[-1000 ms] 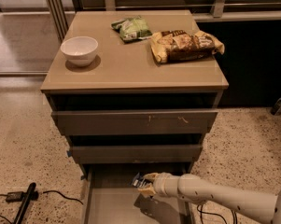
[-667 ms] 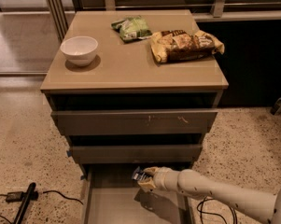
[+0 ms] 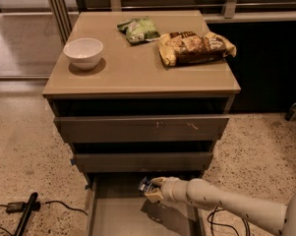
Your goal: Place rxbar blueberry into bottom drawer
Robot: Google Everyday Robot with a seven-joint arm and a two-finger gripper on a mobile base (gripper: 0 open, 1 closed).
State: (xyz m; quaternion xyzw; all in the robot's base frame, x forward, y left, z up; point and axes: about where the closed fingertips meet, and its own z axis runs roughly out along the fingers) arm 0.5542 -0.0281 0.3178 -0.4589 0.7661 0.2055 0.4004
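The bottom drawer (image 3: 118,215) is pulled out at the foot of the cabinet and shows a plain grey floor. My gripper (image 3: 150,189) reaches in from the right on a white arm and hangs over the back of that drawer, just under the middle drawer's front. It is shut on the rxbar blueberry (image 3: 144,185), a small dark navy wrapper with white print that sticks out to the left of the fingers, a little above the drawer floor.
On the cabinet top (image 3: 137,73) stand a white bowl (image 3: 83,53), a green bag (image 3: 139,29) and a yellow-brown chip bag (image 3: 194,47). The two upper drawers (image 3: 142,128) are slightly ajar. A black tool and cable (image 3: 24,214) lie on the floor at the left.
My gripper with the bar has moved a little up and to the left, toward the back of the open bottom drawer.
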